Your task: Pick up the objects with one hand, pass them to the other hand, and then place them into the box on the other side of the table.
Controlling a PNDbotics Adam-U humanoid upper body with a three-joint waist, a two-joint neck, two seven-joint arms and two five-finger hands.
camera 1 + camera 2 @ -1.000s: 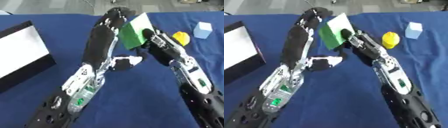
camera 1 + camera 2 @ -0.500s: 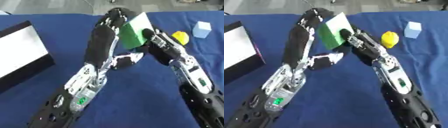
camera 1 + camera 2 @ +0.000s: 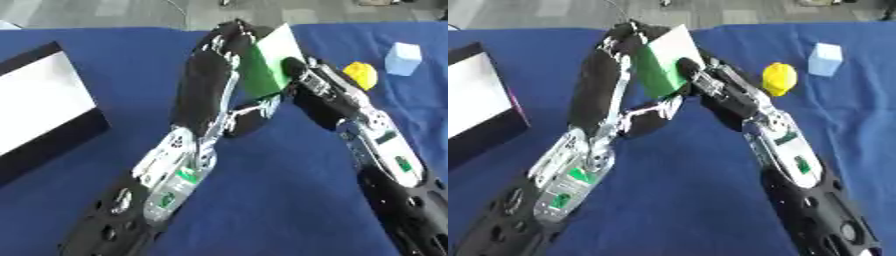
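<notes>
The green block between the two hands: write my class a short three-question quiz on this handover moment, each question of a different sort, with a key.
1. True or false: the green block rests on the blue table.
2. Which things lie on the table to the right of the right hand?
A. a yellow object and a light blue cube
B. two green blocks
C. a red ball and a cup
3. Fill in: the white-lined box sits at the view's ____ edge.

Key
1. False: it is held up between the left hand and the right hand.
2. A
3. left
</notes>
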